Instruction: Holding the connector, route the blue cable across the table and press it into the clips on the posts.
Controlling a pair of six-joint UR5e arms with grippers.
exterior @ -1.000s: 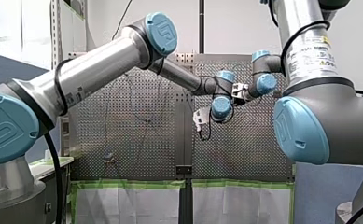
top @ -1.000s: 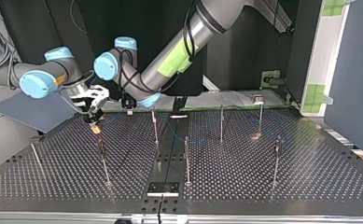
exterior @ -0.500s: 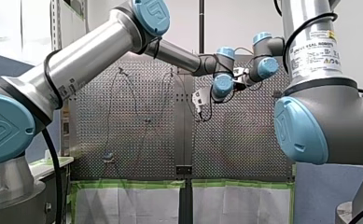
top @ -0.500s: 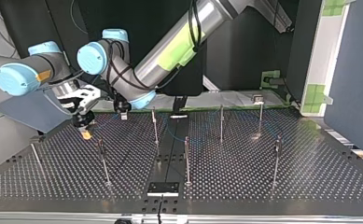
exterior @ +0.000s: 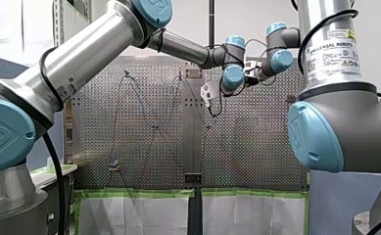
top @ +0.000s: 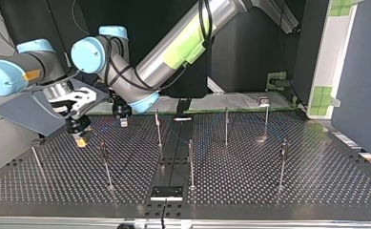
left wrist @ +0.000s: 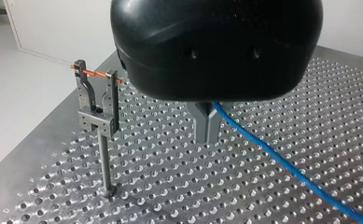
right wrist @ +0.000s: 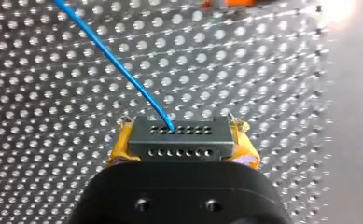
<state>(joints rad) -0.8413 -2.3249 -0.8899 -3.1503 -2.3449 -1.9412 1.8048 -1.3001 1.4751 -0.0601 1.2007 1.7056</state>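
In the right wrist view my right gripper (right wrist: 181, 125) has its yellow pads shut on the grey connector (right wrist: 179, 145). The blue cable (right wrist: 118, 65) leaves the connector's face and runs ahead over the plate. In the left wrist view my left gripper (left wrist: 208, 129) is shut on the blue cable (left wrist: 282, 161) just above the perforated table; the cable trails off behind it. Beside it stands a post with a clip (left wrist: 97, 109) holding an orange pin. At the top view's left, my right gripper (top: 81, 137) hangs low, with my left gripper (top: 122, 119) close by.
Several thin posts stand on the perforated table (top: 316, 186), among them one (top: 106, 164) near my right gripper, one (top: 158, 129) and one (top: 190, 162) at the middle. A black plate (top: 166, 192) lies at the near edge. A grey panel (top: 25, 112) leans at the top view's left.
Both arms have swung toward the top view's left, my right gripper carrying the connector further left and a little nearer the camera. My left gripper followed along the cable.
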